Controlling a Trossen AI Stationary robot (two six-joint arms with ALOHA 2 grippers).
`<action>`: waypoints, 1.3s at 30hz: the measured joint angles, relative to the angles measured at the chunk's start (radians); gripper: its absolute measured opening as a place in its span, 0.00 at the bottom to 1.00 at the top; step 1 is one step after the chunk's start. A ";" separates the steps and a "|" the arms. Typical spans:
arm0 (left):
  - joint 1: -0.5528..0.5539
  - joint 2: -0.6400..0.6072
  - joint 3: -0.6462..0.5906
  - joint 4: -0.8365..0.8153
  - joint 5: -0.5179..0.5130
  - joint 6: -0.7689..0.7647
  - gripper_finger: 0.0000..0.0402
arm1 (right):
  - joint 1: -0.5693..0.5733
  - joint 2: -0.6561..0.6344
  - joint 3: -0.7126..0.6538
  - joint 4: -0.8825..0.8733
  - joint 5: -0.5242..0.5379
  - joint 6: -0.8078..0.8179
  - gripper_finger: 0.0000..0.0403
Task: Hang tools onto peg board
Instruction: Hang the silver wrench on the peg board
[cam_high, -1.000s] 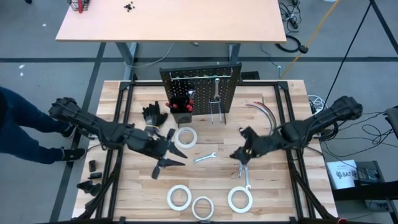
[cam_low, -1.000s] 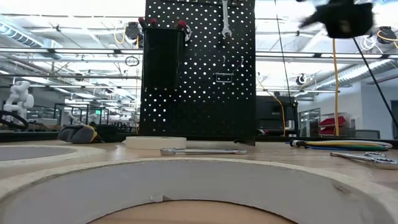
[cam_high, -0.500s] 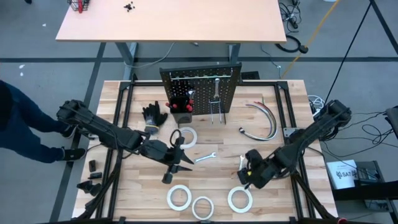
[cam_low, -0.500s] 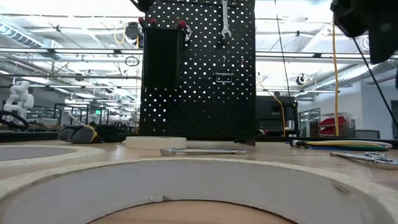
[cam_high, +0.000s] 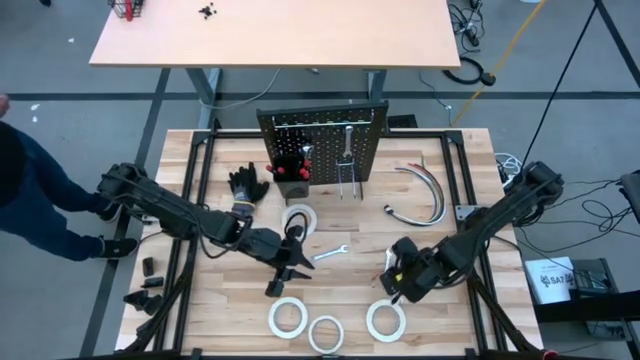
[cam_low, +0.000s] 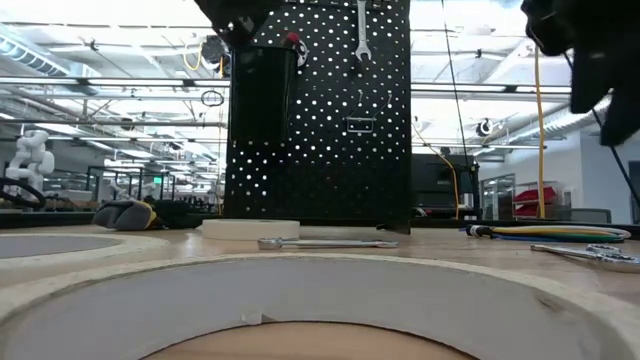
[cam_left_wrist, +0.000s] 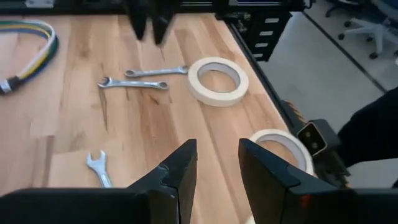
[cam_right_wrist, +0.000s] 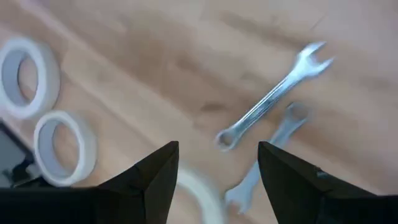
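- Right gripper (cam_high: 392, 283): fingers (cam_right_wrist: 149, 180) spread wide with nothing between them, poised low over the tabletop (cam_high: 470, 150) toward its front-right quarter, probably so the jaws can straddle a tool from above.
- Directly ahead of those fingers in the right wrist view: one open-end wrench (cam_right_wrist: 272, 95) lying flat and slantwise, another (cam_right_wrist: 264, 155) just beside it, handles close together; likely the reason for the wide opening and steep approach.
- Left gripper (cam_high: 292, 268): fingers (cam_left_wrist: 177, 180) parted by a narrow gap, empty, pointing toward the right near the tabletop's middle; seemingly lined up rather than gripping.
- Just beside that gripper, toward the right edge: a third small wrench (cam_high: 329, 253), flat on the wood, untouched.
- Tape rolls: one (cam_high: 298, 220) near the foot of the peg board, three more (cam_high: 326, 332) strung along the front edge, all lying flat, none hung yet.
- Peg board (cam_high: 322, 150): upright near the back edge, centred, facing the arms so hooks can be reached from the front.
- Already on it: a wrench (cam_low: 362, 30) hanging from an upper hook, red-handled screwdrivers (cam_high: 300, 157) standing in the black bin (cam_low: 262, 95).
- Black gloves (cam_high: 247, 184) left of the board, multicoloured cables (cam_high: 425, 192) toward the back-right corner, clear of the working area.
- Judgement: task part done, most loose tools waiting on the wood.
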 joint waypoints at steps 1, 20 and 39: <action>0.000 -0.003 0.000 -0.008 0.004 -0.008 0.30 | 0.001 -0.018 0.000 -0.036 0.017 0.006 0.53; 0.074 -0.075 -0.264 0.369 -0.223 -0.193 0.30 | -0.062 0.039 -0.035 -0.035 0.001 0.077 0.53; 0.065 -0.056 -0.265 0.291 -0.233 -0.174 0.30 | -0.076 0.202 -0.035 0.033 -0.187 0.131 0.53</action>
